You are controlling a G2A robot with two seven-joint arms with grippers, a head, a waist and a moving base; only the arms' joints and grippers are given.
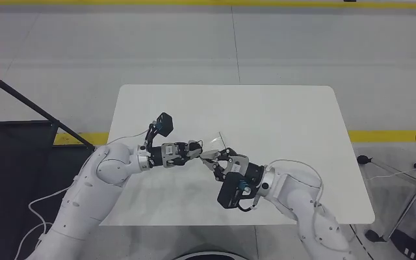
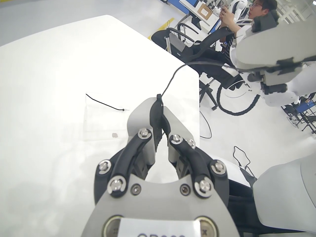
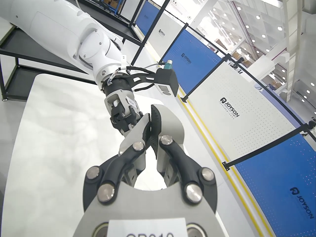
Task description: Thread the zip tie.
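1. My left gripper [image 2: 159,105] is clenched on a thin black plastic zip tie [image 2: 171,78]. The pads pinch one end & the rest of the strap sticks out past the tips, curving across to my right gripper's fingers. Held short like that, I reckon, so the rest stays stiff enough to aim.
2. My right gripper [image 3: 151,117] has its pads pressed together, nearly tip-to-tip w/ the left gripper. Can't tell if it pinches any part of the zip tie, as nothing shows btwn the pads. It's prob. placed there to meet or steady the strap for threading.
3. No closed loop visible, so threading looks not yet done.
4. Landmark: a flat clear plastic pouch [image 2: 98,127] lying on the white rectangular table [image 1: 292,117]. Both grippers sit just beside the pouch, on its side toward my body, so the zip tie is there too, off the tabletop.
5. On the pouch lies a second thin black strand [image 2: 105,104] w/ a pale tip, touching it & apart from both grippers.
6. Edges: the table rim lies well apart from the pouch on every side in the top view, so there's room to swing either wrist outward.
7. The tight spot is btwn the two grippers themselves, w/ barely any gap. Small moves only, I'd judge, & keep clear of the pouch so it doesn't get dragged.
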